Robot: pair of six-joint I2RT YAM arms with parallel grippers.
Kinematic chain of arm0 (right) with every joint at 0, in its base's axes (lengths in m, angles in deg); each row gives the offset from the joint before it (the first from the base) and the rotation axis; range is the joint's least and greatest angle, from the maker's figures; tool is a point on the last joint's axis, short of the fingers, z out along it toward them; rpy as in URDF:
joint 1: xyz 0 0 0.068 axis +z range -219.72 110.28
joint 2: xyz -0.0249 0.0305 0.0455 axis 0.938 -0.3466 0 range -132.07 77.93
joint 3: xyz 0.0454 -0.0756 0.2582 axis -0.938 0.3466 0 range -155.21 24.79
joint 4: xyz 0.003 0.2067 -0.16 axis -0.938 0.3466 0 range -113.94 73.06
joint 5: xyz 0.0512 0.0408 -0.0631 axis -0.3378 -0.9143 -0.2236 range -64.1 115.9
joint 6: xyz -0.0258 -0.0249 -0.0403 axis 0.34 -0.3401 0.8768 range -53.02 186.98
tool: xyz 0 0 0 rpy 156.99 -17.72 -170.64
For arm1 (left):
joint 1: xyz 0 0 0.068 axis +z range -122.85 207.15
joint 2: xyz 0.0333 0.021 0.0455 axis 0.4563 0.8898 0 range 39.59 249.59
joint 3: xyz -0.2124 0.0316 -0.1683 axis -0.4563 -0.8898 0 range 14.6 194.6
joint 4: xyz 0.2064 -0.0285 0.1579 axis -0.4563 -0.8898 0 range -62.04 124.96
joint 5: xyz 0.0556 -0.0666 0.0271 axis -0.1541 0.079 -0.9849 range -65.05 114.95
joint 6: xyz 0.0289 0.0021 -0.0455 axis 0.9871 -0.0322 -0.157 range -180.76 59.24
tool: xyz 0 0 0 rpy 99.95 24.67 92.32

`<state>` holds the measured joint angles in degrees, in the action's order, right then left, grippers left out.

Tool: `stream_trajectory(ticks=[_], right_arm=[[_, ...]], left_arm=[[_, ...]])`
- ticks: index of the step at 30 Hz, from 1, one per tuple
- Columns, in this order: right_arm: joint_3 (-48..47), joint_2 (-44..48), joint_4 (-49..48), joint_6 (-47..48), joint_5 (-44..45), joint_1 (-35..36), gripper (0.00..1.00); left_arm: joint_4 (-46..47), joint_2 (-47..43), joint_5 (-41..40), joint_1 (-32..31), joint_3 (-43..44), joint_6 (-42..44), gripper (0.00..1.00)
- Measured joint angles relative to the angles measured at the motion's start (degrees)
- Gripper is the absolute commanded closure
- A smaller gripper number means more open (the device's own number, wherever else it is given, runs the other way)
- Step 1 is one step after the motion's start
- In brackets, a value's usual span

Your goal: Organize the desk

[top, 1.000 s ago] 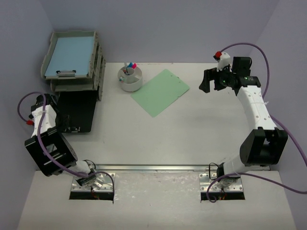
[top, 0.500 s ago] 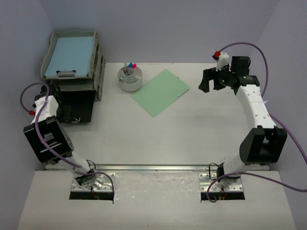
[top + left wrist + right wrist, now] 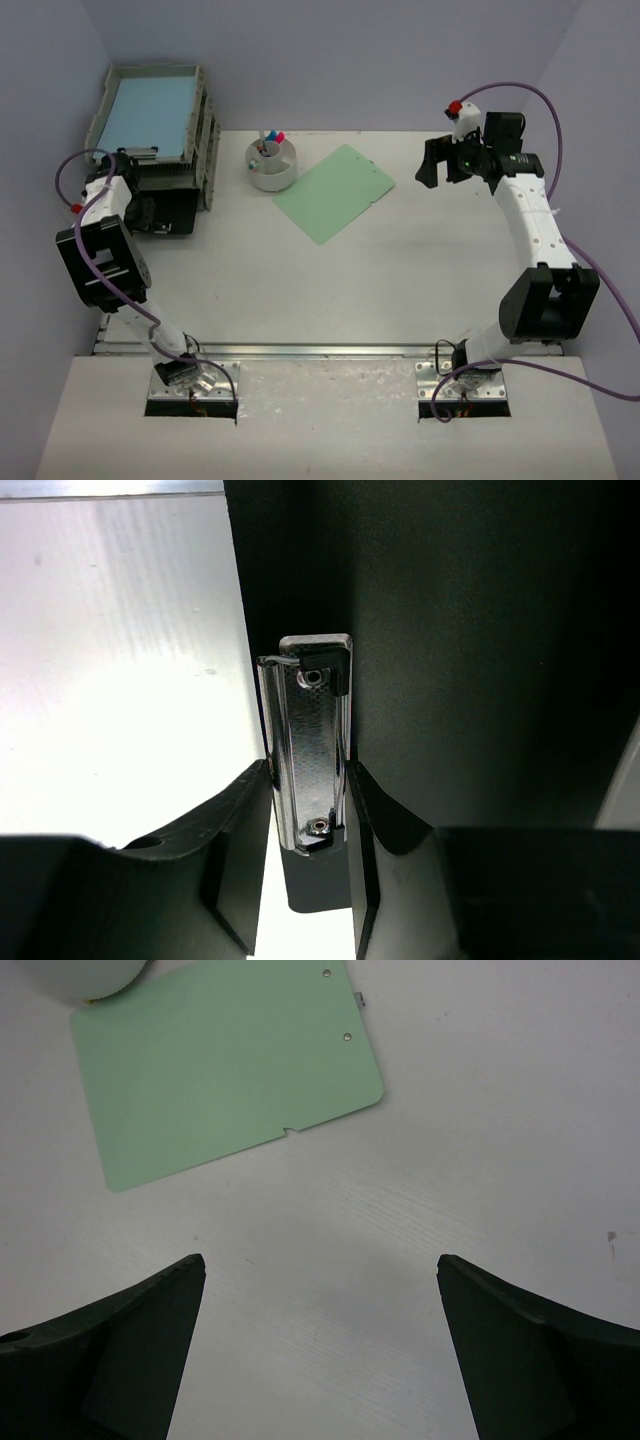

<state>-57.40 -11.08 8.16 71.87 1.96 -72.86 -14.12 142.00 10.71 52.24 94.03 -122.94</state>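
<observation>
Left wrist | left gripper point(image 3: 308, 815) seemingly pinches clip point(image 3: 305, 730) of black clipboard point(image 3: 450, 680) | just slid toward trays point(image 3: 205, 130), filing underway | right gripper point(image 3: 320, 1260) spread over desk point(image 3: 400, 1210)

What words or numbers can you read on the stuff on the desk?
None. No writing shows on the green clipboard, the blue clipboard, the metal clip of the black clipboard, the pen cup or the desk.
</observation>
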Motion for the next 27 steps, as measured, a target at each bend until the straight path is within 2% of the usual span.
stream_trajectory(ticks=[5, 10, 14, 15, 18, 20, 22, 25, 27], right_arm=[[-0.17, -0.06, 0.21, 0.0, 0.49, 0.02, 0.01], [-0.61, -0.11, 0.59, 0.02, 1.29, 0.01, 0.01], [-0.77, -0.13, 0.76, 0.02, 1.48, 0.0, 0.01], [-0.77, -0.13, 0.84, 0.02, 1.48, 0.0, 0.01], [-0.77, -0.13, 1.03, 0.02, 1.48, 0.0, 0.01], [-0.77, -0.13, 1.0, 0.02, 1.48, 0.01, 0.01], [-0.77, -0.13, 0.96, 0.02, 1.47, 0.01, 0.01], [-0.77, -0.13, 0.84, 0.02, 1.39, 0.02, 0.01], [-0.77, -0.13, 0.54, 0.04, 1.32, 0.02, 0.01]], left_arm=[[0.04, 3.01, -0.87, -2.07, 2.49, -0.88, 0.94], [0.48, 5.53, -1.12, -3.03, 4.88, -1.78, 0.74], [0.94, 5.76, -0.57, -3.04, 5.63, -2.15, 0.37], [1.44, 5.76, 0.0, -3.03, 5.81, -2.29, 0.2], [2.99, 5.72, 1.65, -3.05, 6.11, -2.75, 0.06], [3.62, 5.47, 2.79, -3.05, 6.01, -2.31, 0.04], [4.37, 4.46, 3.82, -3.03, 4.98, -1.84, 0.1], [6.1, 0.85, 5.51, -3.03, 1.39, -0.77, 0.28], [7.16, -3.16, 6.82, -3.03, -1.82, 0.87, 0.46]])
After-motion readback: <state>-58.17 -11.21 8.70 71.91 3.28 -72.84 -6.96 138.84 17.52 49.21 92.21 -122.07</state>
